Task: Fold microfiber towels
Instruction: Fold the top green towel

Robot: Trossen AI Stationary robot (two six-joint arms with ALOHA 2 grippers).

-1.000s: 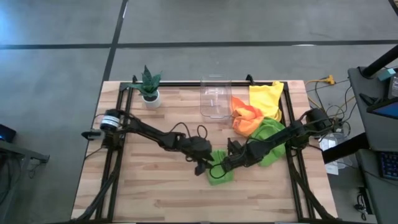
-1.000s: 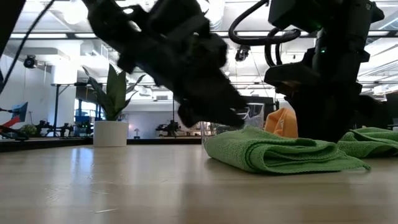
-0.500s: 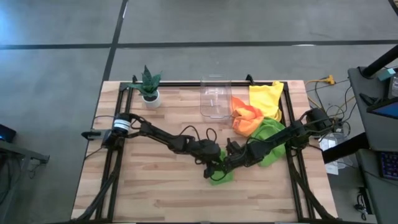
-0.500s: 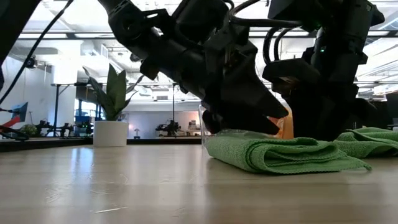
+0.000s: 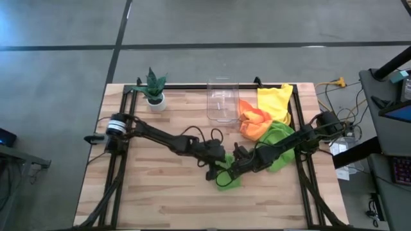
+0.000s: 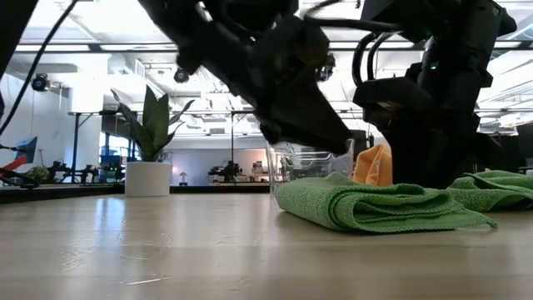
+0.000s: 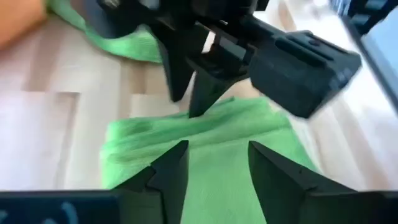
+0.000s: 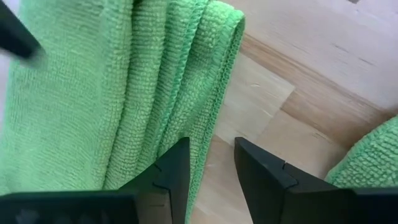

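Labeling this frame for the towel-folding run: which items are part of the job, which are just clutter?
Job:
- folded green towel, under both grippers
- second green towel
- orange towel
- yellow towel

Clutter:
- potted plant
- clear plastic bin

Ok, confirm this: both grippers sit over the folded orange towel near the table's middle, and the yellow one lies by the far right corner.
Wrong colour. The towel under the left gripper and right gripper is the folded lime green towel, as the high view shows. The orange towel lies bunched beside the clear bin. The yellow towel is indeed by the far right corner.
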